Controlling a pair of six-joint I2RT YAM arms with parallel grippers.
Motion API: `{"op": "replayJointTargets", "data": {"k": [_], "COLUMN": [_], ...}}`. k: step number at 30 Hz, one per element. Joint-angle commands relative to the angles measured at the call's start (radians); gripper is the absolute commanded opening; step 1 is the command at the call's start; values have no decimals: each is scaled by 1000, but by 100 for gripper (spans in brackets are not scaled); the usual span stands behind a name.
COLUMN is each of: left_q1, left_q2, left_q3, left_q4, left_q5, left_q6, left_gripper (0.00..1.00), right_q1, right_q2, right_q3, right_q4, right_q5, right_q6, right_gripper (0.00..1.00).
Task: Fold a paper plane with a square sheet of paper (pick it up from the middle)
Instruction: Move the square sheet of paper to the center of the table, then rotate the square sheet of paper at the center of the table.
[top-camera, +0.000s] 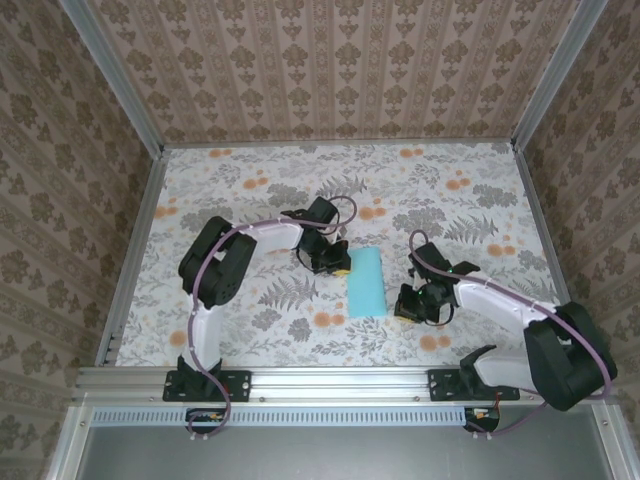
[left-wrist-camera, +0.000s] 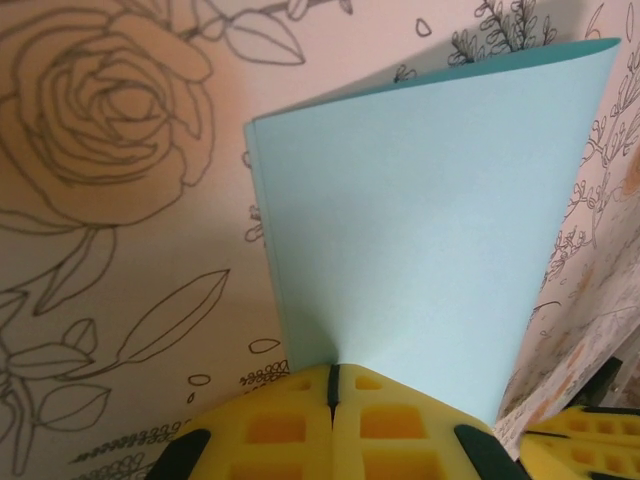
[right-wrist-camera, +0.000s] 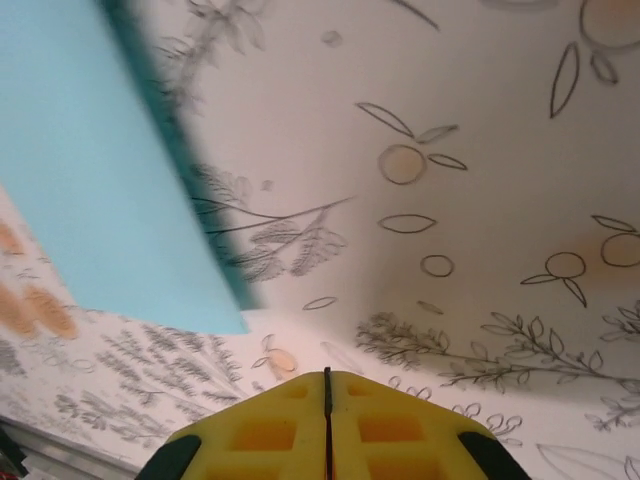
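A: Item: square sheet of paper (top-camera: 367, 282), folded in half, centre of desk (top-camera: 250, 190). Left jaws clenched on its ten-o'clock edge; right jaws closed, empty, at four o'clock.
B: Step, I'd judge: first fold. Next you'd flatten the crease.

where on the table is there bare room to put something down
The far strip of table along the back wall is bare, as is the near patch between the folded paper and the front rail. The middle is crowded: the left hand pinches the paper, with the right hand shut beside it.
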Motion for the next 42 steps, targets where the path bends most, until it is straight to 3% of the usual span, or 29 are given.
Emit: {"op": "replayJointTargets", "data": {"k": [1,7,16,21,27,32,42], "left_q1": [12,77,176,213,245,245,213], "left_q2": [61,32,-13,-145,-347,-466,-495], "left_q3": [26,103,192,143,-55,-189,-320], "left_q4": [-211,-277,-325,-241,-141,-80,47], "left_q5": [-188,-233,-178,-129,-243,-275,-209], "left_q6": [144,273,427,315,162,100,15], "left_gripper": [0,0,0,2,13,23,26], "right_q1": [-1,17,91,130,155,155,143], "right_q2": [-35,34,253,444,666,758,816], "right_q3": [79,153,307,484,684,766,802], "right_q4": [-46,13,156,217,182,152,92], "right_q5": [50,85,98,84,81,111,252], "right_q6": [8,14,4,-19,-48,-72,-2], "right_gripper": [11,13,18,17,16,15,15]}}
